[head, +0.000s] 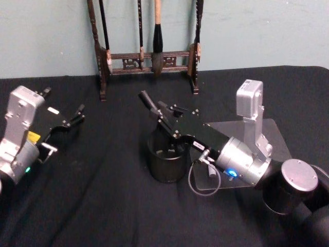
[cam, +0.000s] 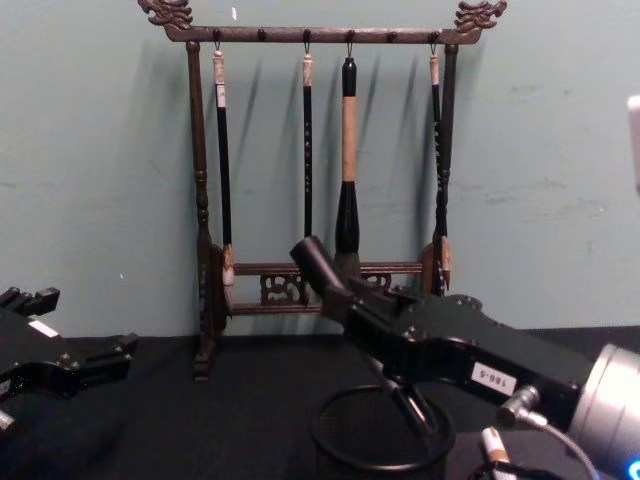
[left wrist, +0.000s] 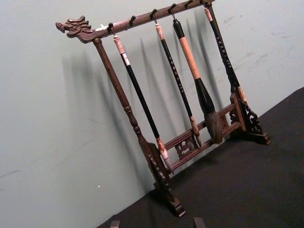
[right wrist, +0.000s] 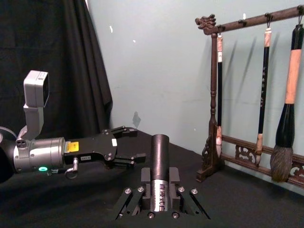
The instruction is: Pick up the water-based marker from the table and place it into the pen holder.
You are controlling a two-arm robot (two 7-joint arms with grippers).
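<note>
At the back edge of the black-covered table [head: 103, 206] you have a dark wooden brush rack [head: 146, 60] standing against the pale green wall [head: 46, 36]. Four brushes hang from it, and the thickest brush [head: 158, 38] is third from the left. A flat grey board [head: 276, 136] lies near the table's right edge.

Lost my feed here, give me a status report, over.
Right gripper shut on marker, tilted over pen holder. Left gripper open, parked left. Brush rack behind, not in the way.
</note>
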